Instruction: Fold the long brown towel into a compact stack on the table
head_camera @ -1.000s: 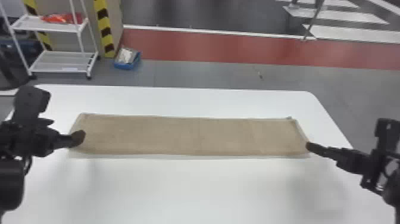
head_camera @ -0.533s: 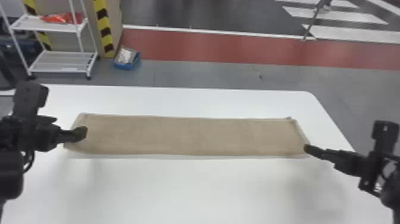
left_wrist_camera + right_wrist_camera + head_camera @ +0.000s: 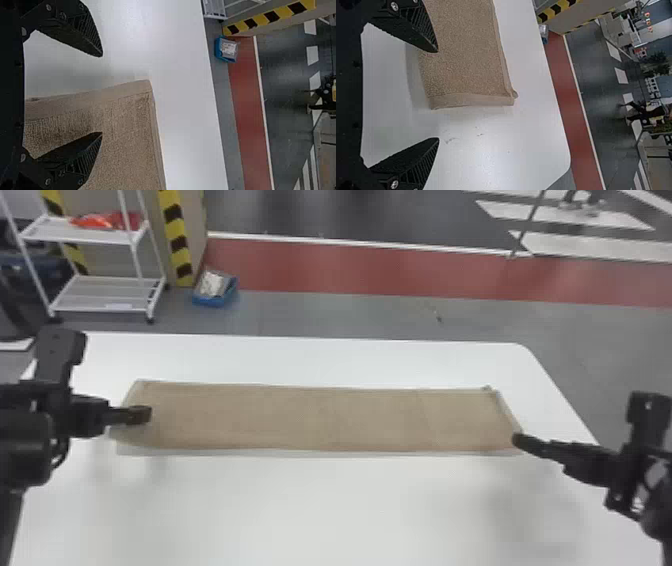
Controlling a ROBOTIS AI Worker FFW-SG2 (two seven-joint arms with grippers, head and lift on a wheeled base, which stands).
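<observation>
My left gripper [image 3: 141,415] is over the left end of the long brown towel [image 3: 320,417], which lies flat across the white table. At the towel's near right corner is my right gripper [image 3: 521,438]. In the left wrist view the left gripper [image 3: 102,95] stands open, one finger over the towel [image 3: 123,138] and the other over bare table beyond its end edge. The right wrist view has the right gripper [image 3: 439,95] open too, with the hemmed end of the towel [image 3: 462,59] beside and partly behind one finger. Whether either gripper touches the cloth I cannot tell.
The white table [image 3: 320,510] extends in front of the towel and has a rounded far right corner. On the floor behind it stand a white shelf rack [image 3: 100,295] and a blue box [image 3: 215,292], both at the back left.
The left gripper has moved slightly right, farther over the towel's left end. The right gripper has stayed at the near right corner. The towel lies as before.
</observation>
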